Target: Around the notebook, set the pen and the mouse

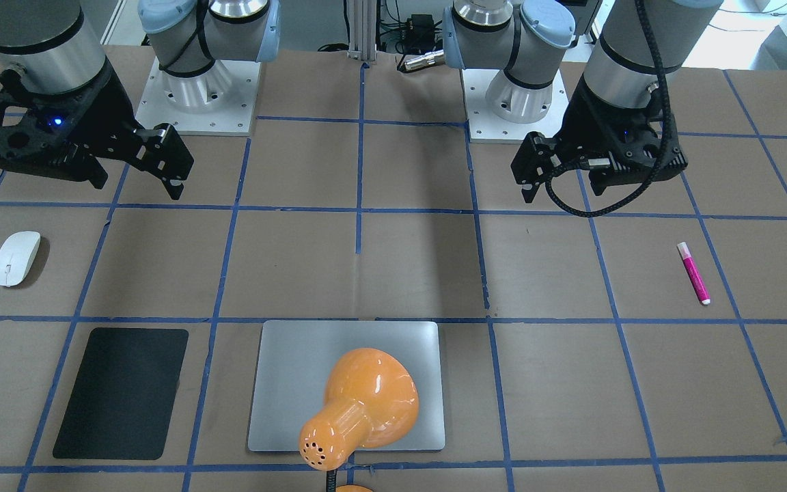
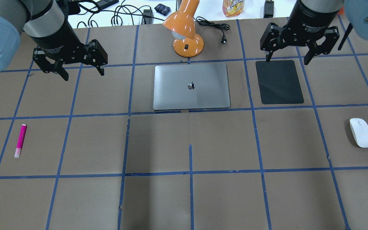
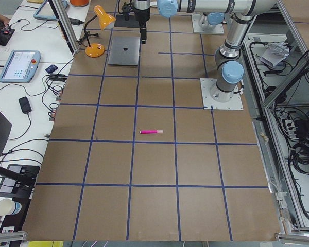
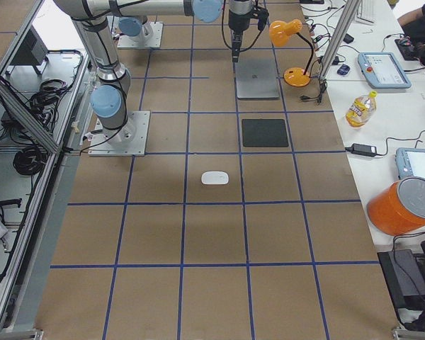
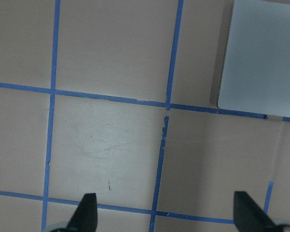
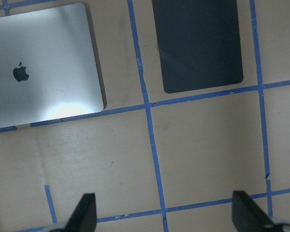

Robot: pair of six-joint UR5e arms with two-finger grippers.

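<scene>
Left fingers (image 2: 61, 72): spread, empty, hanging over the counter (image 2: 222, 143) left of the notebook (image 2: 191, 86).
Right fingers (image 2: 309, 56): spread, empty, above the counter by the near end of the black mat (image 2: 279, 82).
Pen (image 2: 20, 141): lying far to my left, outward of the left fingers and closer to my base; long axis runs toward and away from me, pale cap nearest.
Mouse (image 2: 361, 132): far right, beyond the mat, closer to me than the right fingers.
Nearer arm: left for pen, right for mouse, I judge.
</scene>
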